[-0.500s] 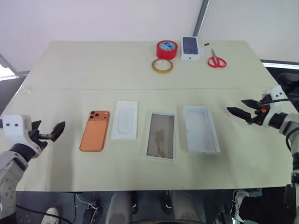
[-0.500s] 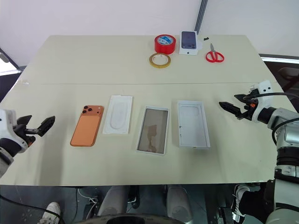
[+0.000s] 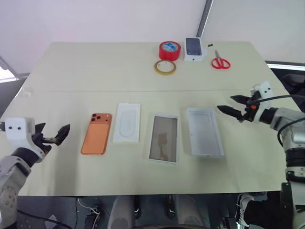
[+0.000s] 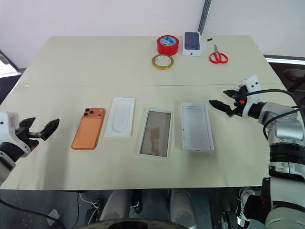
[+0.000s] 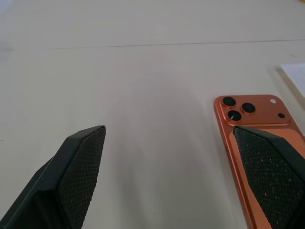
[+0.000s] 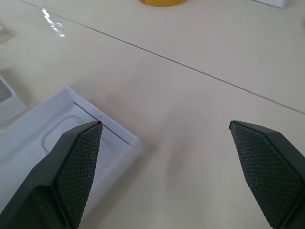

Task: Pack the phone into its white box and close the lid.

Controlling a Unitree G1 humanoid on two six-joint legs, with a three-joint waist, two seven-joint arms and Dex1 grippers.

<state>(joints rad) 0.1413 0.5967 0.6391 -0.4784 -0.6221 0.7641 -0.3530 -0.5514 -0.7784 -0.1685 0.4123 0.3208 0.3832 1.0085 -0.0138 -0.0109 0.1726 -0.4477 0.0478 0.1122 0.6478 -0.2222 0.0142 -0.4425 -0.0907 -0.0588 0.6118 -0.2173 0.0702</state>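
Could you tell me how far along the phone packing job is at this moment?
Nothing is packed yet. The phone lies camera side up on the table, apart from the white box and the lid, which also lie separately. In hand: the left gripper hovers open beside the phone, and the right gripper hovers open near the box. Left: grasping the phone, placing it in the box, closing the lid.

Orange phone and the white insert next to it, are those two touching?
Apart. The left eye view shows a strip of bare table between the phone and the white insert.
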